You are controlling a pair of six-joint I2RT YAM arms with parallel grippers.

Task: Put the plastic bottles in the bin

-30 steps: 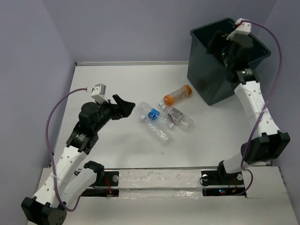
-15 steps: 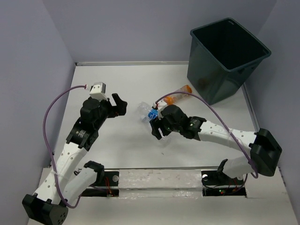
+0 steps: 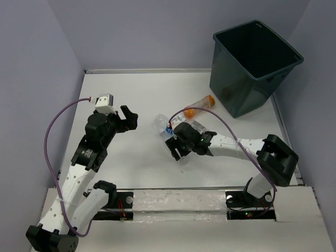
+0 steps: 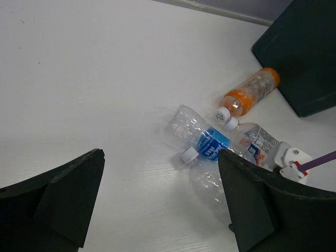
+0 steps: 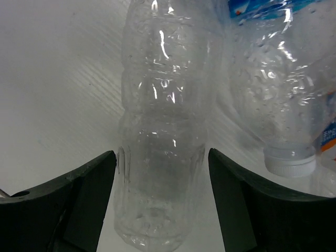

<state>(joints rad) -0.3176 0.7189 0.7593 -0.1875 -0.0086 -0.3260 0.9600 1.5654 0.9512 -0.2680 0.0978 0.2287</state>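
The dark teal-grey bin [image 3: 257, 63] stands at the far right. An orange bottle [image 3: 200, 106] lies in front of it. Three clear bottles lie mid-table, one with a blue label [image 3: 169, 127]. My right gripper [image 3: 176, 149] is open and low over them. In the right wrist view its jaws straddle the base of an unlabelled clear bottle [image 5: 163, 147], close to both sides, and the bottle is not squeezed. A white-capped bottle [image 5: 273, 105] lies beside it. My left gripper [image 3: 128, 118] is open and empty, left of the bottles. The left wrist view shows the blue-labelled bottle [image 4: 202, 136], the orange bottle [image 4: 251, 92] and the bin [image 4: 299, 58].
Grey walls close in the white table [image 3: 126, 89] at the back and left. The right arm's purple cable [image 3: 210, 113] arches over the bottles. The right arm's forearm [image 3: 231, 146] lies low across the table's right-centre.
My right arm has come out of the bin and down to the clear bottles mid-table, then settled slightly lower-left. My left gripper has drawn back a little to the left.
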